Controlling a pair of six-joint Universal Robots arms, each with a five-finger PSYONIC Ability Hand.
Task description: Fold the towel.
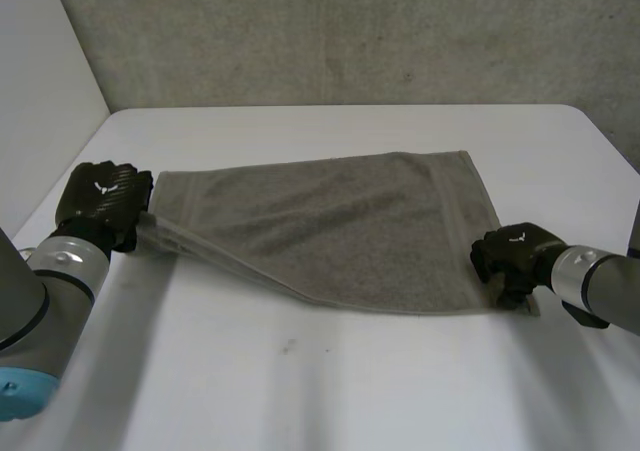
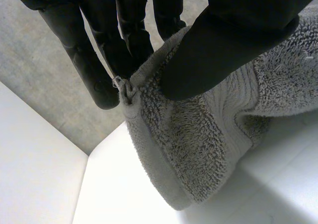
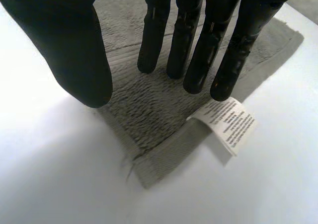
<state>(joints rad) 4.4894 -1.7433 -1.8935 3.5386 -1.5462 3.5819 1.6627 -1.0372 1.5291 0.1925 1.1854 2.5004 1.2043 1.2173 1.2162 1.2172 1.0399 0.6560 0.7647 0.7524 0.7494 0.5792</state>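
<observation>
The towel (image 1: 330, 226) lies spread on the table (image 1: 350, 381), its near-left corner lifted, pinched between the left hand's (image 1: 100, 203) thumb and fingers. From the head view the right hand (image 1: 510, 256) hides the near-right corner; its wrist view shows straight fingers over it and a white label (image 3: 228, 123) there

Towel (image 1: 330, 226) on table (image 1: 330, 391); L hand (image 1: 100, 203) at left corner, R hand (image 1: 513, 256) right.

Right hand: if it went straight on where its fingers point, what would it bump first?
Most likely the towel: the right hand points its straight fingers down at the towel's corner, just beside the white label. Whether they touch it yet is unclear.
</observation>
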